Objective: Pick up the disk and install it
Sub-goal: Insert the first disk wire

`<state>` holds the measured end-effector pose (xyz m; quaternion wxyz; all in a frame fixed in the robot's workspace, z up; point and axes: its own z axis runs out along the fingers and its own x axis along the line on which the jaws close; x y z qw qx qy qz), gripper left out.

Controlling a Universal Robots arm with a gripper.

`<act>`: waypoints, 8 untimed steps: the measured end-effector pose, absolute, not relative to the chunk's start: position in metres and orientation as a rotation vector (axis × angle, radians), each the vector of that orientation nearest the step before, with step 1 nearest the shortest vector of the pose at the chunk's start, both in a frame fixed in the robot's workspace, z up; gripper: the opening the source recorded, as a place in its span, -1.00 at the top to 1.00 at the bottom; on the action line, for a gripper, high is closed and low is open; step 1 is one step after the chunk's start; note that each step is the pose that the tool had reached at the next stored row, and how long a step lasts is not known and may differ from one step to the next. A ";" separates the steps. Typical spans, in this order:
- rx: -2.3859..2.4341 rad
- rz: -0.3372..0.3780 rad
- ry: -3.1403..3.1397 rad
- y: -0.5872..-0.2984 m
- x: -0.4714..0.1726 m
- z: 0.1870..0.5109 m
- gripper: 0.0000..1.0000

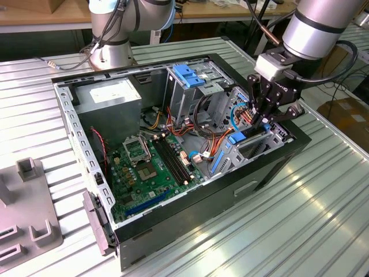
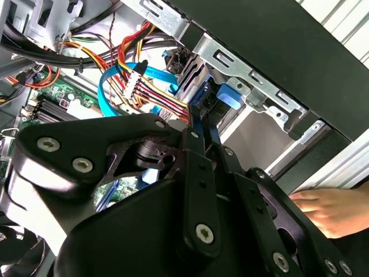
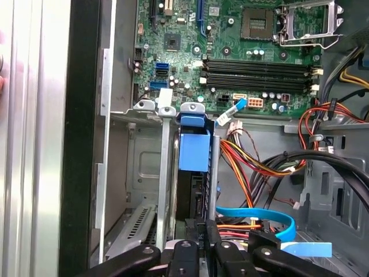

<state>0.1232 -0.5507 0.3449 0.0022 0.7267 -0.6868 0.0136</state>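
The disk [image 3: 192,151] stands on edge in the drive bay at the case's right end, with a blue plastic rail along its top and its dark body below. In the exterior view its blue rail [image 1: 237,138] shows just under my gripper [image 1: 262,123], which reaches down into the bay. My gripper's black fingers [image 3: 199,234] sit close together on the disk's far end; the gripper [image 3: 206,234] looks shut on the disk. In the second wrist view the fingers [image 2: 196,144] converge on the blue rail [image 2: 222,95]. The disk's label is hidden.
The open computer case [image 1: 253,179] lies on a slatted metal table [image 1: 300,231]. Orange, red and blue cables [image 3: 253,167] crowd next to the bay. Motherboard [image 1: 153,167], power-supply box [image 1: 109,101] and blue-topped cage [image 1: 190,75] fill the case. A person's hand [image 2: 328,210] rests outside the case wall.
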 end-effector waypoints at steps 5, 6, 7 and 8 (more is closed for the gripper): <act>2.276 0.043 -2.158 -0.551 0.123 0.345 0.66; 2.276 0.043 -2.159 -0.551 0.123 0.344 0.66; 2.276 0.043 -2.159 -0.551 0.123 0.343 0.66; 2.275 0.043 -2.159 -0.551 0.123 0.343 0.66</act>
